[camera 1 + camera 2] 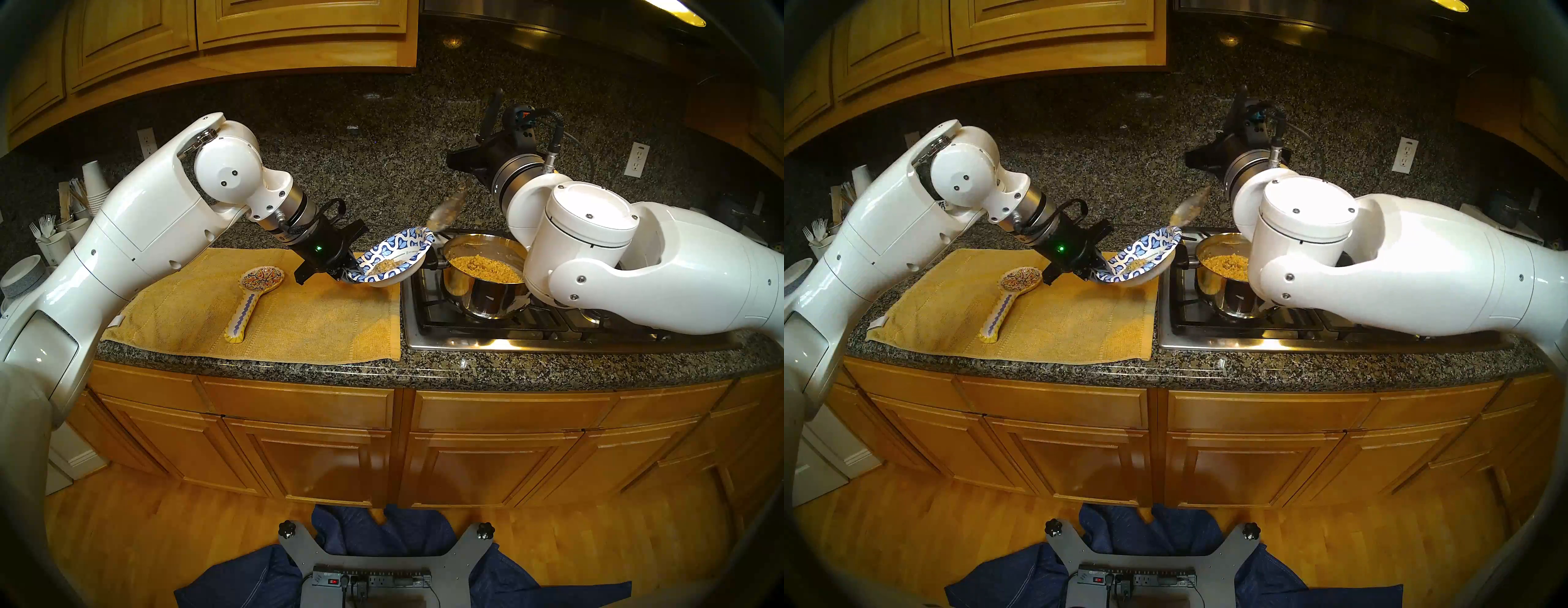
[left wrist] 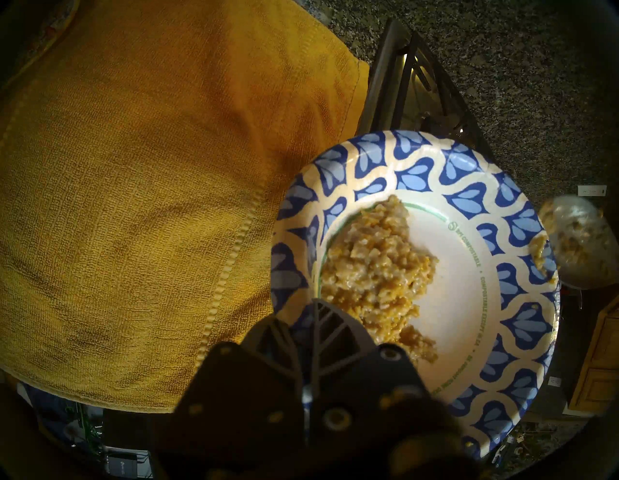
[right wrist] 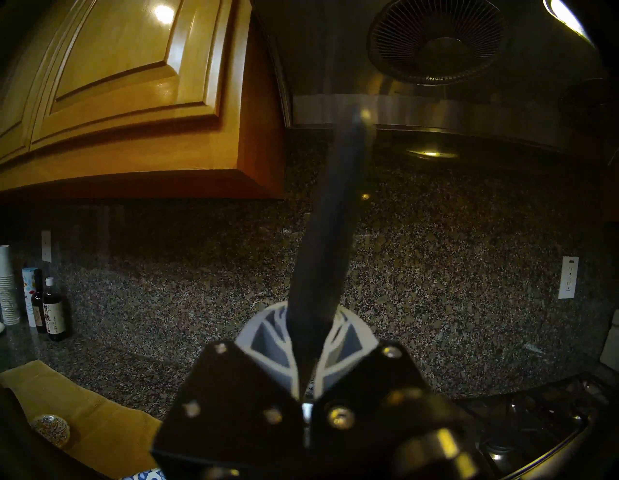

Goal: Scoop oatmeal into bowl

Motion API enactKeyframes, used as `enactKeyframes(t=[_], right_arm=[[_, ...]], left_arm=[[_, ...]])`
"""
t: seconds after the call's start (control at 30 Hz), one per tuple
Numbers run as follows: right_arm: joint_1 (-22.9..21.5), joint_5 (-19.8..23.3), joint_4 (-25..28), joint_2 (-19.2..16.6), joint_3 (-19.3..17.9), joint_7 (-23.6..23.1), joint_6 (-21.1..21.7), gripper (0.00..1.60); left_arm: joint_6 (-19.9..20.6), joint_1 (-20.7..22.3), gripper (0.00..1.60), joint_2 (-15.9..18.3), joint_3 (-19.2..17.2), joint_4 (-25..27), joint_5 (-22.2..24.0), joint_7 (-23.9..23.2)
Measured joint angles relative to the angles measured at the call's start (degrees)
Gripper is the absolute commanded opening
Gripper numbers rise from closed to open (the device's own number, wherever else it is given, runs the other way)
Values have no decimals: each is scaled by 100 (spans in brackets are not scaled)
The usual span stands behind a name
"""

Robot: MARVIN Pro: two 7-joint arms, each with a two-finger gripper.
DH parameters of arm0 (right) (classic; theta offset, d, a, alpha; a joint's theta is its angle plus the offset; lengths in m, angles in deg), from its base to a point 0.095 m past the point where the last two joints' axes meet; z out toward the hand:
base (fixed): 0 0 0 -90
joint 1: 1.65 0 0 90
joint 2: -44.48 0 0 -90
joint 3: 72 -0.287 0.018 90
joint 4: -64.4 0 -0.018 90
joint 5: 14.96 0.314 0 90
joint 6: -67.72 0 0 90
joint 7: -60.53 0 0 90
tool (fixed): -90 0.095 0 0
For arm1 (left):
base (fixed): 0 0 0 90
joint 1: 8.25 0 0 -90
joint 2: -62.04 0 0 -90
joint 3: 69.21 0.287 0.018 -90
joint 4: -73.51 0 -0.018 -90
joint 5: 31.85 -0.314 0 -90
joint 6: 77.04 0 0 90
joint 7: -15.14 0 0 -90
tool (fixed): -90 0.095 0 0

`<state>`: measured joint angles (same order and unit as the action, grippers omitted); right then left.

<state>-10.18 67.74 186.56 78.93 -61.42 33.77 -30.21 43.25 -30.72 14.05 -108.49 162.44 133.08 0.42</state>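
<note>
My left gripper (image 1: pixel 351 271) is shut on the near rim of the blue-and-white paper bowl (image 1: pixel 409 243), holding it tilted in the air over the right end of the yellow towel (image 1: pixel 297 322). A clump of oatmeal (image 2: pixel 375 264) lies in the bowl (image 2: pixel 418 174), beside my left gripper (image 2: pixel 311 308). More oatmeal (image 1: pixel 483 265) fills the steel pot (image 1: pixel 479 299) on the stove. My right gripper (image 3: pixel 310 321) is shut on a spoon's black handle (image 3: pixel 328 234). The blurred spoon head (image 1: pixel 445 212), smeared with oatmeal, hangs just above the bowl's far rim.
A painted ceramic spoon rest (image 1: pixel 254 297) lies on the towel left of the bowl. The stove top (image 1: pixel 509 331) takes up the counter's right side, under my right forearm. Paper cups and plastic forks (image 1: pixel 91 187) crowd the far left; bottles (image 3: pixel 50 308) stand by the backsplash.
</note>
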Motion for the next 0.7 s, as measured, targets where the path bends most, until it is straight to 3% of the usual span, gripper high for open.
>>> enactKeyframes(t=[0.7], right_arm=[[-26,36,-281,-369,66,89,-11,0]], left_arm=[[12,9,0,4,32,1,0,-7]])
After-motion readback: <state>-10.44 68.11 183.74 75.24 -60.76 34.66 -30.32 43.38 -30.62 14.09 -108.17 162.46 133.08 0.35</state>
